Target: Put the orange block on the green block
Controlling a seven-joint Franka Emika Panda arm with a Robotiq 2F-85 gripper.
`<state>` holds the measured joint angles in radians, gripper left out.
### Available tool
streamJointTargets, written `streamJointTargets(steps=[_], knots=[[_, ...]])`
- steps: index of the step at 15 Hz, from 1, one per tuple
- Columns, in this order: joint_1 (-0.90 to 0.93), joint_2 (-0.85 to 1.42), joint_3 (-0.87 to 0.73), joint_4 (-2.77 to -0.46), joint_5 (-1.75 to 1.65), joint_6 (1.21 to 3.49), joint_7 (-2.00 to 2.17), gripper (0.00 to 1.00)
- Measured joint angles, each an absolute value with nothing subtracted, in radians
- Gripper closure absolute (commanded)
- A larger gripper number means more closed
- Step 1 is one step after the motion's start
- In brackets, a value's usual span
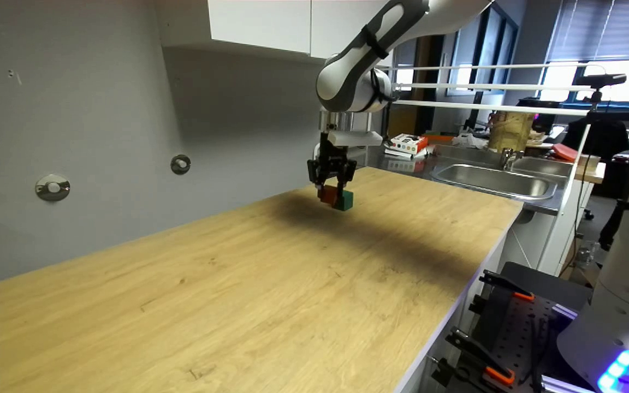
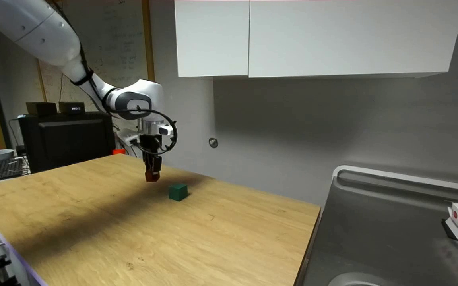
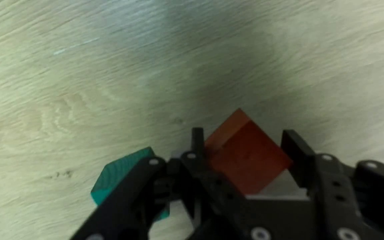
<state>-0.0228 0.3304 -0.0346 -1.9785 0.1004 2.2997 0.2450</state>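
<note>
The orange block (image 3: 248, 156) is held cornerwise between the fingers of my gripper (image 3: 245, 143) in the wrist view. The orange block shows at the fingertips in both exterior views (image 1: 328, 195) (image 2: 152, 176) and seems a little above the table. The green block (image 2: 178, 192) sits on the wooden table, apart from the orange block and beside my gripper (image 2: 152, 169). In an exterior view the green block (image 1: 345, 200) is partly behind a finger of my gripper (image 1: 330, 188). In the wrist view the green block (image 3: 118, 171) is at lower left, partly hidden by the left finger.
The wooden table (image 1: 227, 295) runs along a grey wall with a white cupboard (image 2: 332, 35) above. A metal sink (image 1: 494, 181) and a small box (image 1: 408, 143) are beyond one end. A black monitor (image 2: 68, 139) stands beyond the opposite end.
</note>
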Motion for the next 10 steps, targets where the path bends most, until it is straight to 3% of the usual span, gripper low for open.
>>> streamJointTargets(steps=[10], knots=[[-0.08, 0.369, -0.071, -1.87, 0.101, 2.271, 0.245, 0.65]])
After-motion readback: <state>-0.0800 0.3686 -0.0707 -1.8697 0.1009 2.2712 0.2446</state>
